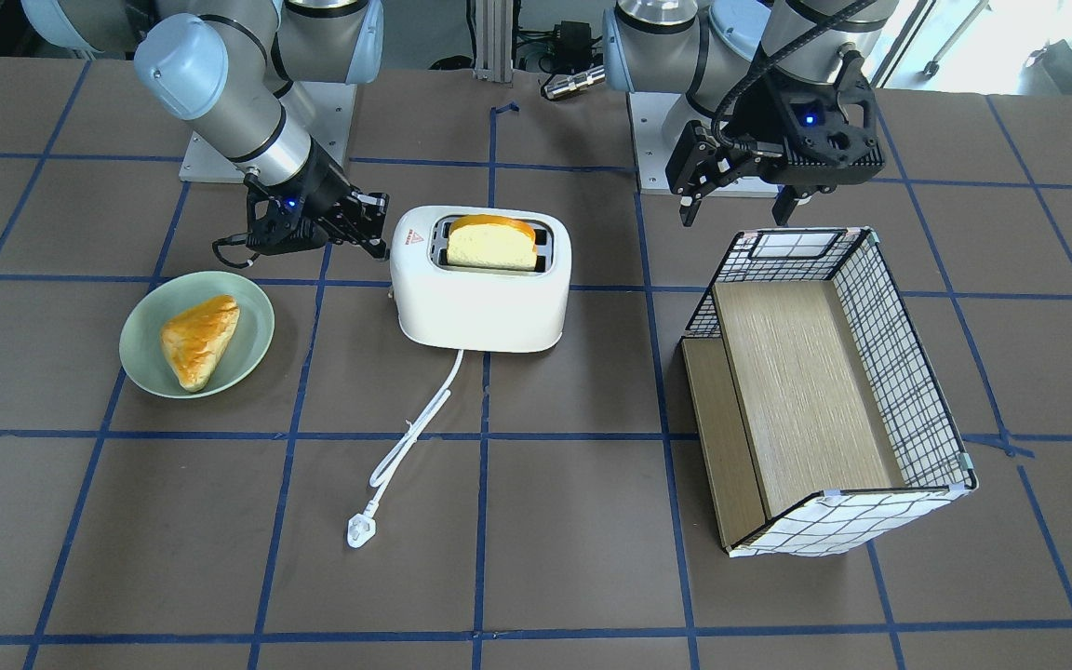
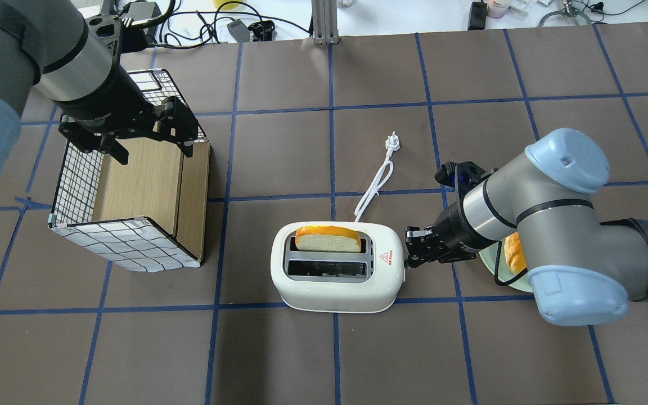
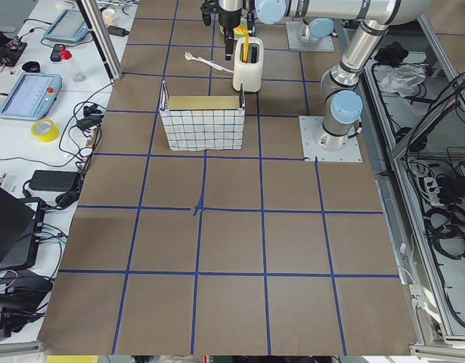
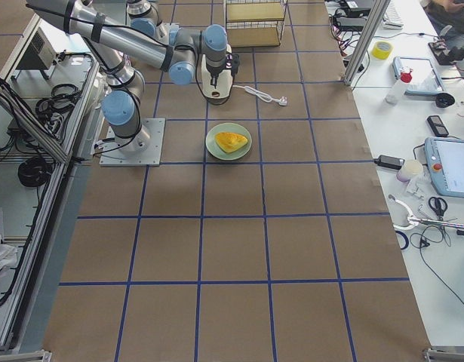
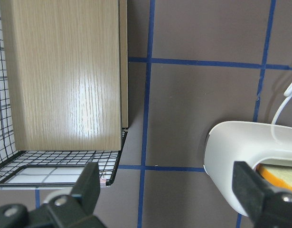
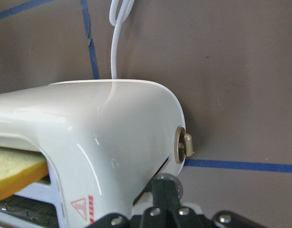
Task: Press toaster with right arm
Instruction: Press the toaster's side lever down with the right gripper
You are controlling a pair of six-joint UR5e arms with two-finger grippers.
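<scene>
You are working the toaster (image 2: 336, 273), which is sitting mid-table with a bread slice (image 2: 327, 239) riding high in its cord-side slot. The right gripper (image 2: 410, 256) is meeting the toaster's end wall below the red sticker. Its jaws are closed together and carrying nothing, and its tip appears to be resting on the grey lever (image 6: 173, 182). You are likely needing a straight push down the lever's slot, staying off the round dial (image 6: 185, 144) just beside it. The left gripper (image 1: 739, 215) is hanging wide open and empty, well apart from the toaster, over the wire basket (image 2: 127, 247).
</scene>
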